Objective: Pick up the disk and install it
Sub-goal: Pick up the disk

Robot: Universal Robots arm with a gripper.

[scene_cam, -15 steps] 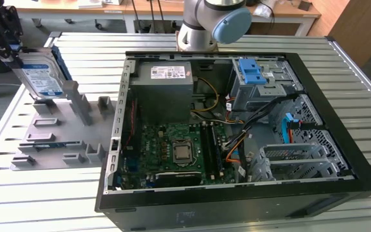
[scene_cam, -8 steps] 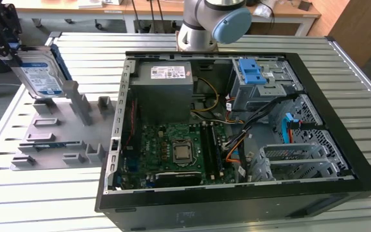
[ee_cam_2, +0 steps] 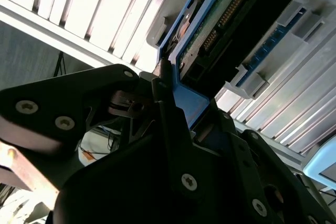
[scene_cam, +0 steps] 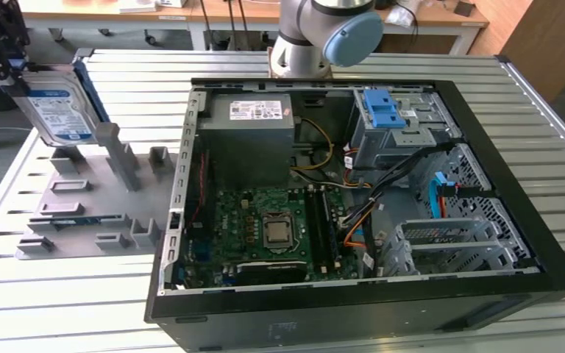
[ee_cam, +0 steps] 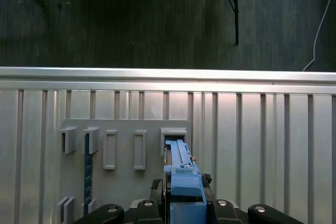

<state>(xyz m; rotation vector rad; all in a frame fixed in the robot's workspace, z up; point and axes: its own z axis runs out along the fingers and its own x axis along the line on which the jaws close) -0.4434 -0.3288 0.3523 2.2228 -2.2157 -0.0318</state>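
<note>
Standing on edge at the exterior view's left, the disk (scene_cam: pixel 59 110) shows us its white-and-blue label and leans slightly just above the grey slotted fixture (scene_cam: pixel 86 198) on the ribbed metal tabletop (scene_cam: pixel 27 294), well apart from the open computer case (scene_cam: pixel 361 316). In the second wrist view we see the end effector (ee_cam_2: pixel 186 107) clenched on the disk's edge, its fingers pressing the blue carrier frame (ee_cam: pixel 181 179) from both sides.

Disk (ee_cam_2: pixel 233 22) in gripper (ee_cam_2: pixel 173 90).
Black fingers (ee_cam_2: pixel 161 98) clamp its blue carrier frame (ee_cam_2: pixel 191 103); green circuit board (ee_cam_2: pixel 210 32) exposed, slatted table (ee_cam_2: pixel 79 9) behind.
</note>
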